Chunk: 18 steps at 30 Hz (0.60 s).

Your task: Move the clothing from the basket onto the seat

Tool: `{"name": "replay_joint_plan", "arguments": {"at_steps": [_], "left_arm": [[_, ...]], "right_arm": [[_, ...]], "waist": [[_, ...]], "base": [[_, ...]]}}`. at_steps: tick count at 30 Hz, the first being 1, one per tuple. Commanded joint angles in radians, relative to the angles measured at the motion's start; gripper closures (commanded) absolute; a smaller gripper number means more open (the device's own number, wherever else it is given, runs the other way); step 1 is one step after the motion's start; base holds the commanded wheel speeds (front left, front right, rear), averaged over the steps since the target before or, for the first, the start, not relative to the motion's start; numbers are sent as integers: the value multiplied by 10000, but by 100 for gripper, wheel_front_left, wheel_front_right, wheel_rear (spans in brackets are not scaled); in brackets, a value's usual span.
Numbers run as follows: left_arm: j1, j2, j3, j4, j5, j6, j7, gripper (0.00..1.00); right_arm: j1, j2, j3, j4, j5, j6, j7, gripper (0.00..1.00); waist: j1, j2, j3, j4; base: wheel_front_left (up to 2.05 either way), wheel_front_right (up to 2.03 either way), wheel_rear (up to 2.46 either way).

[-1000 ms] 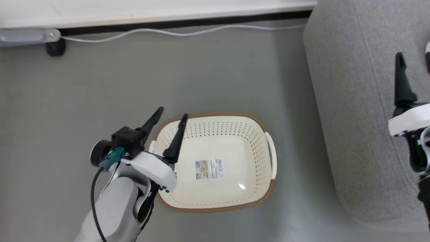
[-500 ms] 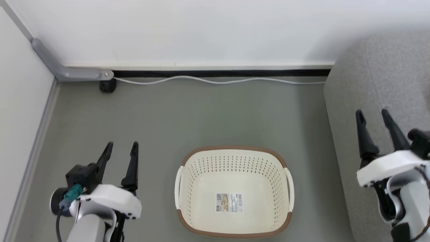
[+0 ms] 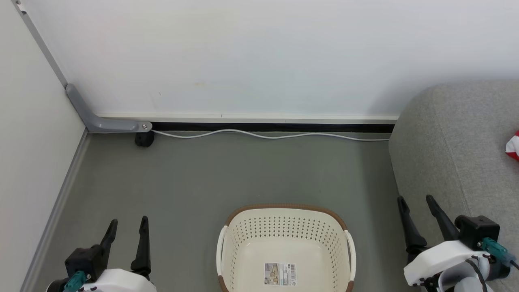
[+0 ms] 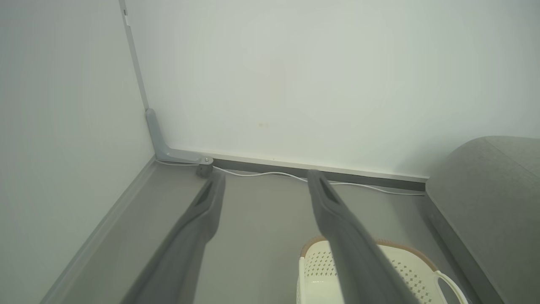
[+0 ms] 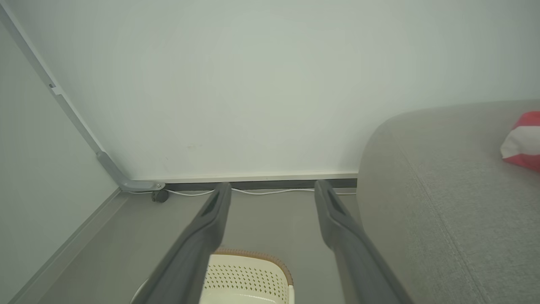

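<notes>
Sitting on the grey fabric sofa, the soft red-and-white clothing lay off right of the nearer right gripper – jaws apart, left gripper likewise – cream perforated plastic basket empty

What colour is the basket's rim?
Brown, around the cream basket; head view shows it best.

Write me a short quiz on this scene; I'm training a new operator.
1. True or false: the left end effector grips the basket.
2. Where does the clothing lie? A in the basket, B on the sofa, C in an end effector.
3. Fill in: the right end effector stands ___.
Key: 1 false; 2 B; 3 open.
</notes>
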Motion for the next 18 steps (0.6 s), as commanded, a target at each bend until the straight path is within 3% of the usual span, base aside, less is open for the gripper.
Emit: {"name": "replay_joint_plan", "arguments": {"at_steps": [1,18], "left_arm": [[-80,125,390,-331,146,33,-53,0],[478,4,489,-451,373,-164,-53,0]], "right_arm": [[-20,-9,187,-278,-76,27,-61,0],[331,227,-50,-502,-524,27,-61,0]], "waist": [[0,0,-88,-39],[0,0,-388,-127]], "base": [[0,0,0],[0,0,0]]}}
